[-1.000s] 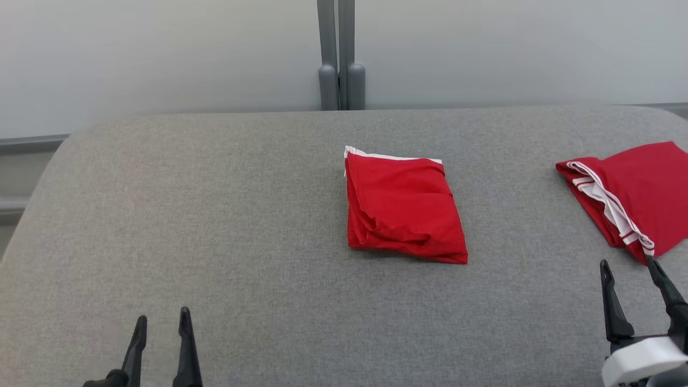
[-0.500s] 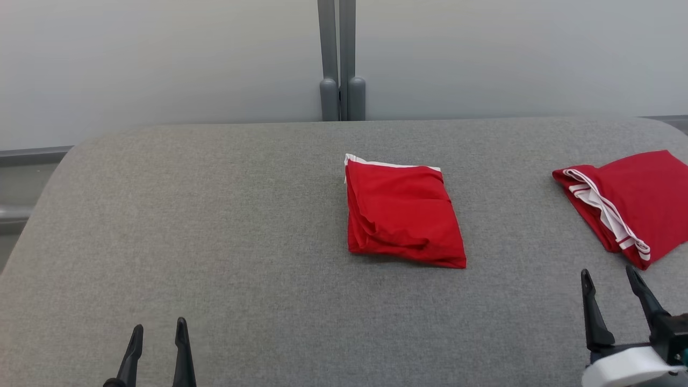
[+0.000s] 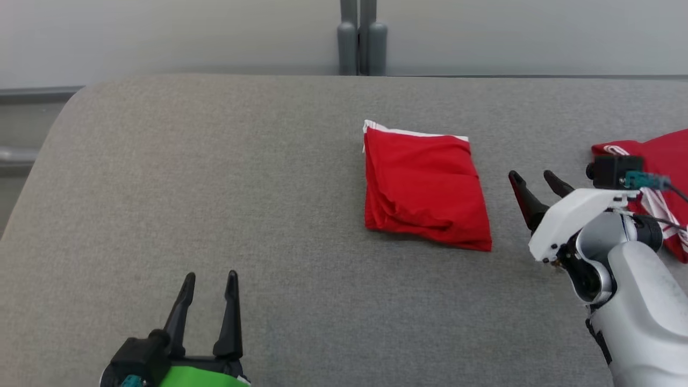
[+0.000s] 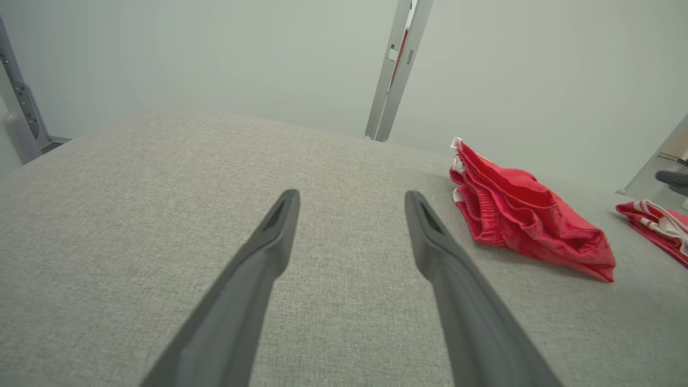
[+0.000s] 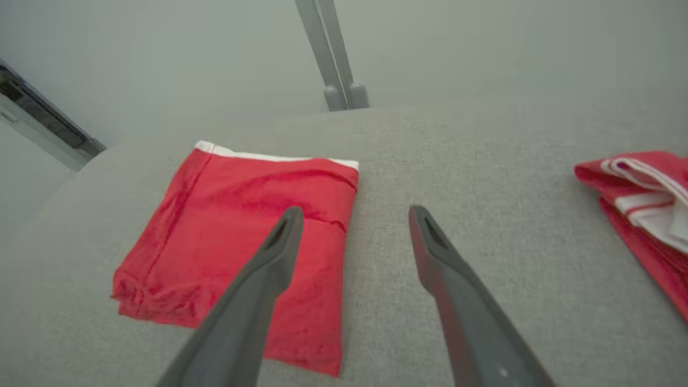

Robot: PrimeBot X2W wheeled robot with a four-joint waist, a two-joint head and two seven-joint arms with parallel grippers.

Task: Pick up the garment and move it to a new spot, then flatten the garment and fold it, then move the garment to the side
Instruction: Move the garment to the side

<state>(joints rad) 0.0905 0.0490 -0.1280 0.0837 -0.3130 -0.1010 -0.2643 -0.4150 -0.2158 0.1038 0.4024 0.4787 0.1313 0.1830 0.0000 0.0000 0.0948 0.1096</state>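
Garment (image 3: 424,188) lying folded mid-way across grey surface (image 3: 215,161), just beside right gripper (image 3: 531,174), fingers parted and empty, left gripper (image 3: 210,275) likewise parted, well apart; probable risk: pinching only top layer, spilling fold open, or snagging second red cloth (image 3: 664,148).

The left end effector (image 3: 210,275) sits at the lower left of the head view. Its two dark fingers point up the frame, parted with a clear gap and holding nothing, and a green cover (image 3: 193,376) shows at its wrist. The right end effector (image 3: 531,175) stands farther forward at the right, its fingers angled up and leftward, likewise spread and empty. Behind it are a white wrist housing (image 3: 575,212) and the pale forearm (image 3: 639,301), which rises from the lower right corner.
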